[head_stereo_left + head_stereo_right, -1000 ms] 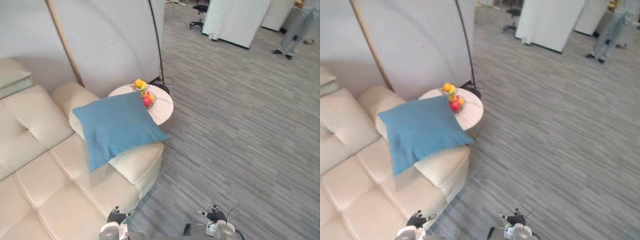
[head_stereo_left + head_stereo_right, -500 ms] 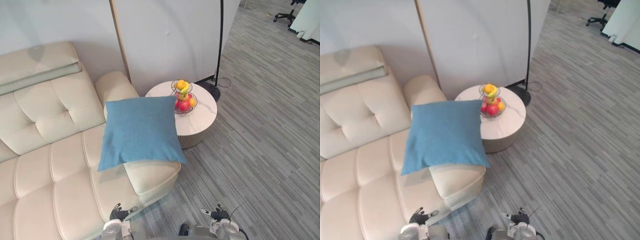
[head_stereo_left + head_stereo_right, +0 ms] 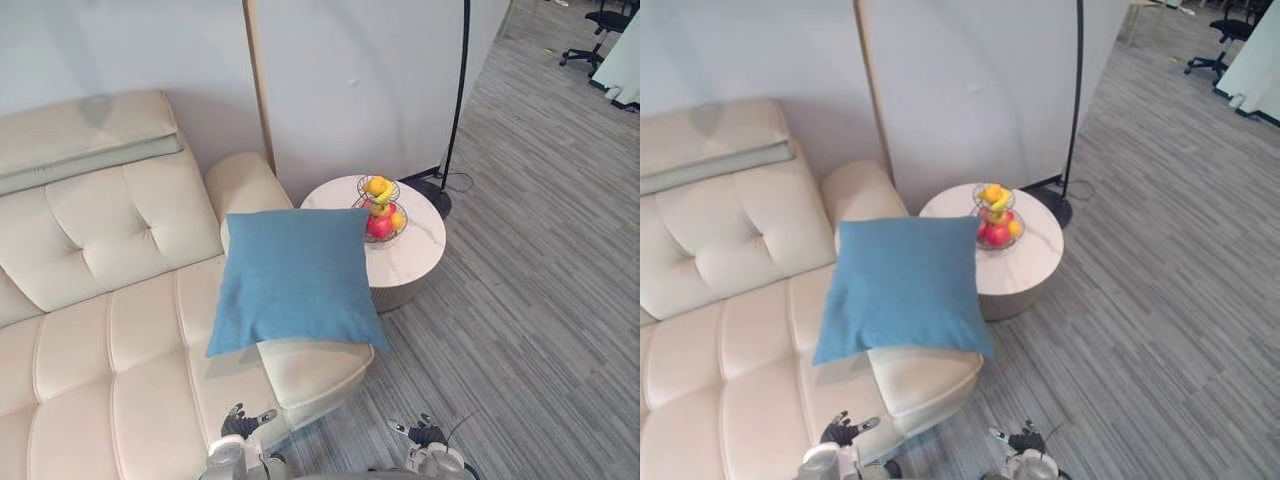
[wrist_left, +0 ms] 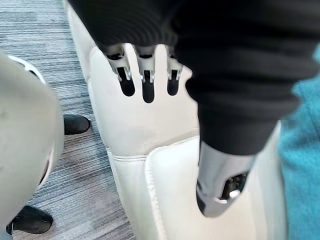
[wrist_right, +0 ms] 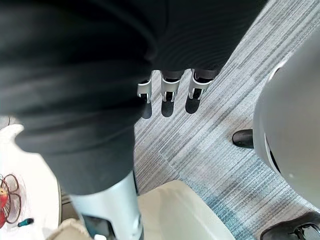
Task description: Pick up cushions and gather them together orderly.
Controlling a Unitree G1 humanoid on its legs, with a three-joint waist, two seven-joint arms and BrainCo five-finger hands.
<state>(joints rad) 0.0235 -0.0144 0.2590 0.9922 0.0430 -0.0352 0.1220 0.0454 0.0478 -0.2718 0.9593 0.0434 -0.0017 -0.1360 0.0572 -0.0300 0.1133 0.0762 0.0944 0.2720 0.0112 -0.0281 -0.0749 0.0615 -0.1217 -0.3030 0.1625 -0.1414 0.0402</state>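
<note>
Because the blue cushion [image 3: 295,278], lying mid-frame across the end of the cream sofa [image 3: 110,330], looks soft and light, its side edges suit gripping; left hand [image 3: 237,424] and right hand [image 3: 421,433] hang loose-fingered, empty, bottom centre.

The blue cushion [image 3: 295,280] lies across the end arm of the cream sofa [image 3: 110,330], its top face open from above and its near corners overhanging. Left of the cushion, the sofa seat gives open room. At the cushion's far right corner the round tabletop [image 3: 420,258] crowds in, with a wire fruit basket [image 3: 383,212] just beside the cushion's edge. Behind the cushion stand a wall panel [image 3: 350,80] and a wooden strip [image 3: 258,90]. A black lamp pole [image 3: 458,100] rises beyond the tabletop. Right of the cushion, the grey floor [image 3: 520,330] lies open.
</note>
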